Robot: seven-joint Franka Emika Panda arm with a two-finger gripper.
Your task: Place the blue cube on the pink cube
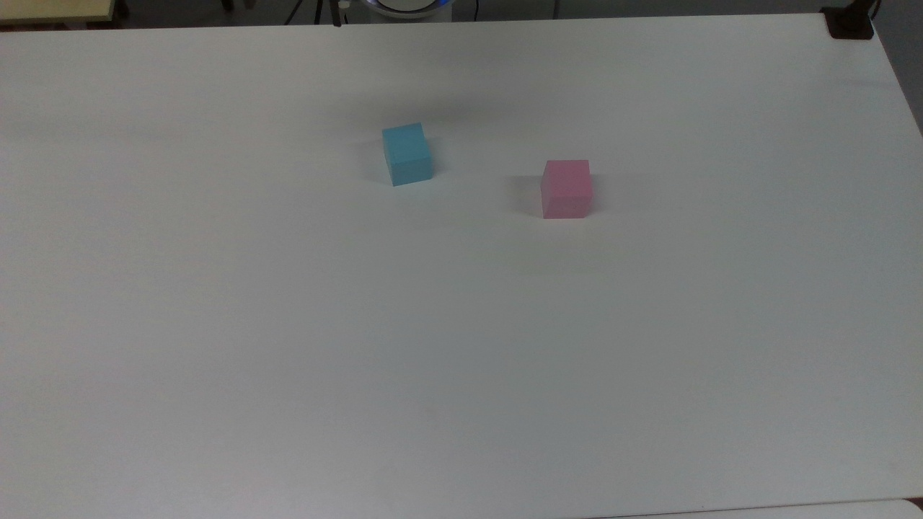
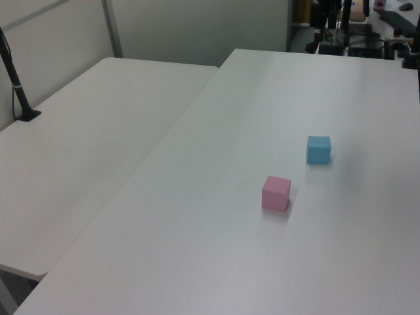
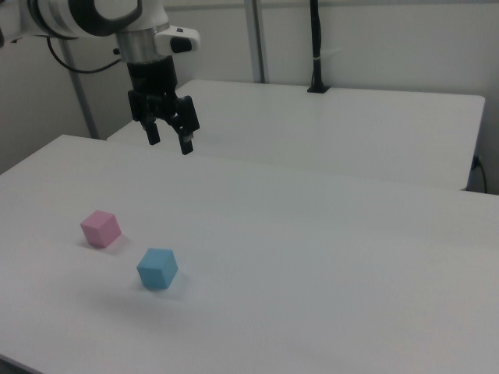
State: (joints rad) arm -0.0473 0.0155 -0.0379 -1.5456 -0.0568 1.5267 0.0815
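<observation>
Here the pincer hangs wide and empty, high above the table, so it should descend squarely over the blue cube, lying near the pink cube.

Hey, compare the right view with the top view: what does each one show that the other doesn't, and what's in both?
Right view alone: the arm with its gripper open and empty, hanging high above the table, well away from the cubes, plus a second table behind with a black post standing on it.

Top view alone: a black mount at the table's far right corner.

Both: the blue cube and the pink cube, apart from each other on the white table.
</observation>
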